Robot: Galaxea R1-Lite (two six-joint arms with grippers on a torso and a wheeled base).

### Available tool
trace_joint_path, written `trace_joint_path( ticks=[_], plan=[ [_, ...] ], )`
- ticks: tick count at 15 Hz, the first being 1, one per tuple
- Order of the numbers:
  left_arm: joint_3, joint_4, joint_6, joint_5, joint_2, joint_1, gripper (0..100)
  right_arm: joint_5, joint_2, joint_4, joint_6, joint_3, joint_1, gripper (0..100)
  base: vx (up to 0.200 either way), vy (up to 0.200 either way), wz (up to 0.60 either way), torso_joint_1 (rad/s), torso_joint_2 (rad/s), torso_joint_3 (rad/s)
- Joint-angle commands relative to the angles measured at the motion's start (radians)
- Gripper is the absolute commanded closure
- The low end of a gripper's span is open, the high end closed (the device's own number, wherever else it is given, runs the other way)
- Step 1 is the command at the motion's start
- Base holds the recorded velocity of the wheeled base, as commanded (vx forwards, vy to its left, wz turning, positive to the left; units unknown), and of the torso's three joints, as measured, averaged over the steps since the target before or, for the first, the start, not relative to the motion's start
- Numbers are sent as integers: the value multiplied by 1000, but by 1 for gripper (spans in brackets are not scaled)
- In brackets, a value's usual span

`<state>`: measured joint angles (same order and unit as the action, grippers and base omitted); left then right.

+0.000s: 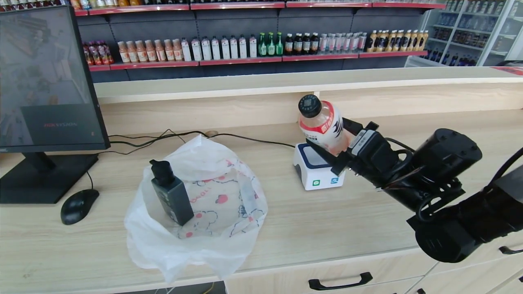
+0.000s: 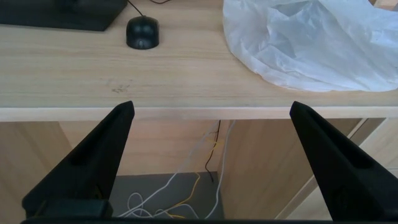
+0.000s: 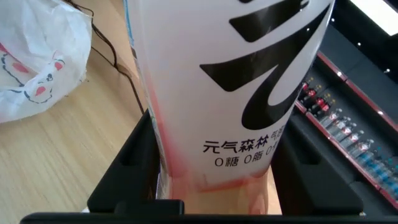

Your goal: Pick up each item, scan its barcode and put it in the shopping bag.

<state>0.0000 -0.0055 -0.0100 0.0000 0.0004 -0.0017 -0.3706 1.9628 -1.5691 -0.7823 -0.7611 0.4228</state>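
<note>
Right claw is clamped on a pink-and-white plastic drink bottle with a black cap, holding it tilted just above a small white box-shaped barcode scanner on the pale wooden worktop. Nearby, a translucent white plastic shopping bag with red prints lies open, with a dark grey box-shaped container with a black top leaning inside.

From the left wrist, the left claw hangs with fingers wide apart and empty, below the worktop's front edge. A black computer mouse sits on the worktop beyond.

From the right wrist, the bottle's label sits between two black fingers.

Wooden counter with monitor, mouse, shopping bag, scanner.
</note>
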Motion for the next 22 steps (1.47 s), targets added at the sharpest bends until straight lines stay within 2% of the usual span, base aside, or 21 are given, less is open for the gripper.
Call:
trace_joint_path(
  ticks=[1,3,5,9,22],
  plan=[
    [0,-1,-1,0,0,0,0,-51,67,-2,-12,-127,-21,100,0,0,0,0,0,0],
    [0,-1,1,0,0,0,0,-125,110,-2,-12,-188,-50,100,0,0,0,0,0,0],
    [0,-1,4,0,0,0,0,-179,127,-2,-25,-182,-79,100,0,0,0,0,0,0],
    [0,-2,2,0,0,0,0,-258,154,-2,-41,-185,-82,100,0,0,0,0,0,0],
    [0,-5,5,0,0,0,0,-281,169,-2,-44,-199,-105,100,0,0,0,0,0,0]
  ],
)
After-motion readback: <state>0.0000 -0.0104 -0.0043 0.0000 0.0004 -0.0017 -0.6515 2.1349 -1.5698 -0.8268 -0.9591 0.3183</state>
